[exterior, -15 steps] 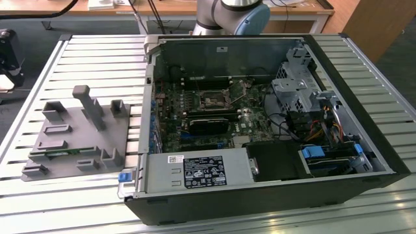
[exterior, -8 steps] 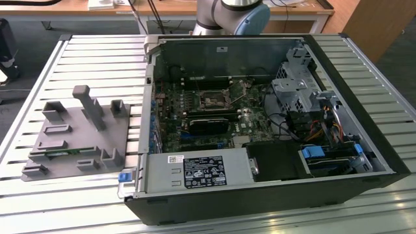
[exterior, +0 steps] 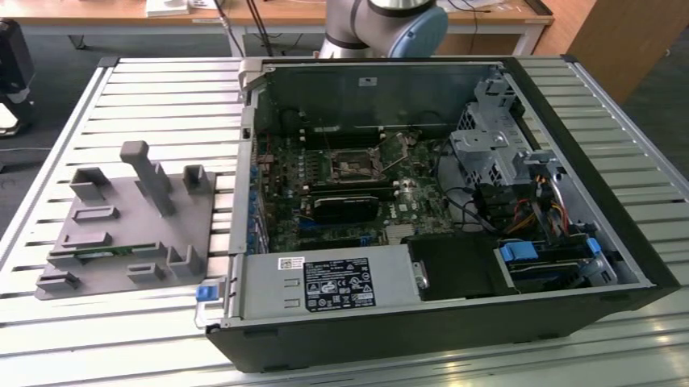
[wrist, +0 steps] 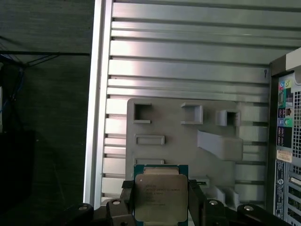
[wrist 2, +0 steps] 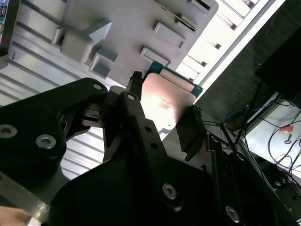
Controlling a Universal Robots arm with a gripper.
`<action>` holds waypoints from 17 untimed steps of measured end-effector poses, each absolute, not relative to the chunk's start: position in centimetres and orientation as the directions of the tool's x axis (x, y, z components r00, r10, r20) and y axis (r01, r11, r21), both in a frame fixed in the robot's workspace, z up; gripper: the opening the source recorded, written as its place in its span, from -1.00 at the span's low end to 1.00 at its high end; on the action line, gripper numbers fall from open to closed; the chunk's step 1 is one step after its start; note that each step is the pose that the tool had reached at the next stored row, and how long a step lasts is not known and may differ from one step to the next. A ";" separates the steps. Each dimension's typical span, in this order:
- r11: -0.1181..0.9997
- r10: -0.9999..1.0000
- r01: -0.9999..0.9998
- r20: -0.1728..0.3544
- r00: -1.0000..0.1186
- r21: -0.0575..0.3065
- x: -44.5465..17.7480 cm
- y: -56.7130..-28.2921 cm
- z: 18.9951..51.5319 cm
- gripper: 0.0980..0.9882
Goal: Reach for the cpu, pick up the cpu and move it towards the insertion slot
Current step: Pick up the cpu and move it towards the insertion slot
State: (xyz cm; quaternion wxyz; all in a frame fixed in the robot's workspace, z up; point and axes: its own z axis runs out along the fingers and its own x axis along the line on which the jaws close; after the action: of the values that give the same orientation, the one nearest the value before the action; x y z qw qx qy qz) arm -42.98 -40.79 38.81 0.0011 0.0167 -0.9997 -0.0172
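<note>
The pincer [wrist: 160, 205] is clamped on the cpu [wrist: 159, 197]. One black finger [wrist: 126, 197] presses each opposite edge, and the silvery top faces the first wrist view. In the second wrist view the same grip shows: the cpu [wrist 2: 165, 100] sits between the fingers [wrist 2: 192, 128] of the pincer [wrist 2: 162, 112].

Containers:
- The grey tray [wrist: 188, 141] lies directly beyond the fingertips. The held chip overlaps its near rim.
- In the exterior view, a narrow green stick [exterior: 99, 256] lies in one recess of the grey tray [exterior: 119, 234].
- The insertion slot [exterior: 353, 167] sits on the board inside the open computer case [exterior: 431, 322], well apart from the tray.

Edges and room:
- To one side of the pincer, the slatted table [wrist: 188, 52] ends at a straight rail with dark floor [wrist: 42, 94] past it.
- On the opposite side stands the case's rear wall [wrist: 284, 141].
- Bare slats run between tray and case.
</note>
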 end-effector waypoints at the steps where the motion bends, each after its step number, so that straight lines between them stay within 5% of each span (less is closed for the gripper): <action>1: 0.999 -0.033 -0.033 0.002 -0.999 0.034 -42.7 -40.8 38.8 0.00; 17: 0.999 -0.033 -0.033 0.002 -0.999 0.034 -38.2 -40.8 38.8 0.00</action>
State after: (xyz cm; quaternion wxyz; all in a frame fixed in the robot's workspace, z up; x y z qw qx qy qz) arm -38.19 -40.78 38.82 0.0011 0.0165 -0.9997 -0.0172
